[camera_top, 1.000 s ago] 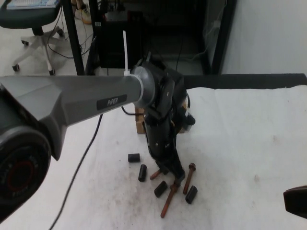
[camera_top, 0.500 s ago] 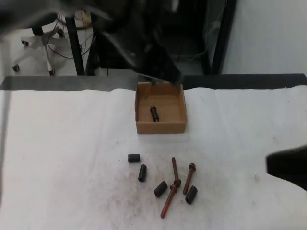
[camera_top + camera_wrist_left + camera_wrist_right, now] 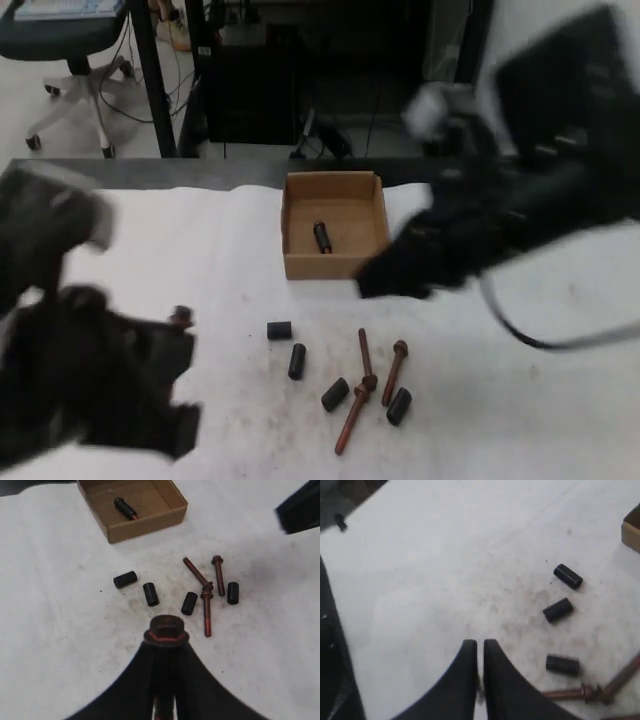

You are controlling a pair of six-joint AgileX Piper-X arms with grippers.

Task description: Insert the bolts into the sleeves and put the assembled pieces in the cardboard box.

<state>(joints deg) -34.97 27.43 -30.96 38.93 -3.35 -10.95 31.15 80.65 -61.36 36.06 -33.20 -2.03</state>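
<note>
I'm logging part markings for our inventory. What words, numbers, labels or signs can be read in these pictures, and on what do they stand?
None can be read.
The cardboard box, the loose bolts and the sleeves show no print.
The held bolt in the left gripper shows none either.
The arms in the high view are too blurred to show any marking.

- White-covered bench — cardboard box sitting toward the far side.
- Four black sleeves loose on the near side — three copper bolts lying among them.
</note>
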